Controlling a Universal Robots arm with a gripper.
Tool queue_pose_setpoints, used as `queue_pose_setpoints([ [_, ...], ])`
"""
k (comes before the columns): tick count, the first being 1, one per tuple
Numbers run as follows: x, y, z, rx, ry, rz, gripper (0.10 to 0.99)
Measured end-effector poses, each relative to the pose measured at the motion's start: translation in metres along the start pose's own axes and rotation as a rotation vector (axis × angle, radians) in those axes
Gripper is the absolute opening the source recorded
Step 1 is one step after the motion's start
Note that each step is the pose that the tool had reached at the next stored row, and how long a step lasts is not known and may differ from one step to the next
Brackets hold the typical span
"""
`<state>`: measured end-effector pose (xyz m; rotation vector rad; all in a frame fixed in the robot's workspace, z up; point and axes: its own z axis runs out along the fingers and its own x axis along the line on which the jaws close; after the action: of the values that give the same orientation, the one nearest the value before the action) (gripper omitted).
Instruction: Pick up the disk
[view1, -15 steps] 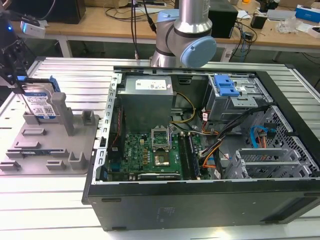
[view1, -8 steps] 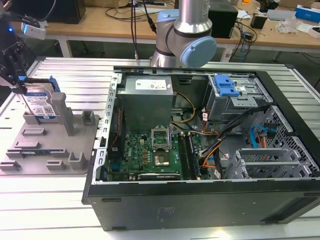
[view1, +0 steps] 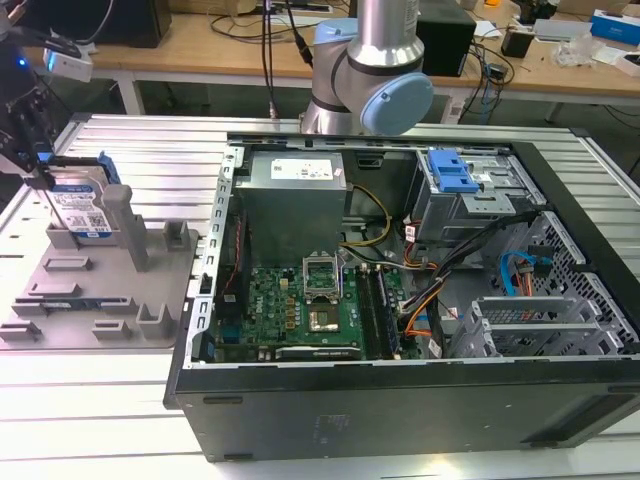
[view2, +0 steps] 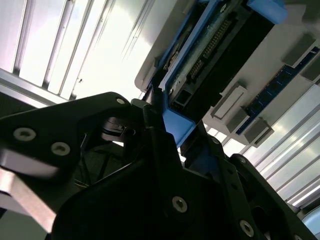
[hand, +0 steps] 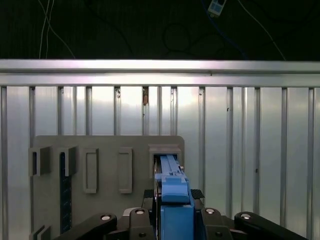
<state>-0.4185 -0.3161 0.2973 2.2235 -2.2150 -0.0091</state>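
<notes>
An exterior view looks down on a ridged aluminium table (view1: 100, 420) with an open black computer case (view1: 400, 405) at its centre. At about nine o'clock from the case lies a grey plastic fixture (view1: 110, 290) with posts and slots. The disk (view1: 76, 208), a silver hard drive with a white-and-blue label and a blue plastic frame, stands upright on its edge at the fixture's ten o'clock corner. The first wrist view shows that its lower edge rests in a slot.

The end effector (view1: 42, 178) comes down from about ten o'clock onto the disk's upper edge. In the first wrist view its black fingers (hand: 148, 194) are closed against both sides of the blue frame, gripping the disk. The fixture's grey plate and the table's slats lie behind it. In the second wrist view the disk's dark connector edge and blue frame run away from the black finger links.

The silver and pale blue robot arm (view1: 385, 60) rises at twelve o'clock from the case. Inside the case are a green motherboard (view1: 300, 300) and, toward two o'clock, a blue-latched drive cage (view1: 455, 175).
</notes>
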Motion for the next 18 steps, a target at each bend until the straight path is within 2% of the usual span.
queue_pose_setpoints([
  [11, -0.0001, -0.0001, 0.0002, 0.003, -0.0013, 0.002, 0.369],
  [14, -0.0001, 0.0001, -0.012, 0.001, -0.0005, 0.002, 0.369],
  [18, -0.0001, 0.0002, -0.0343, 0.0, -0.0003, 0.002, 0.369],
])
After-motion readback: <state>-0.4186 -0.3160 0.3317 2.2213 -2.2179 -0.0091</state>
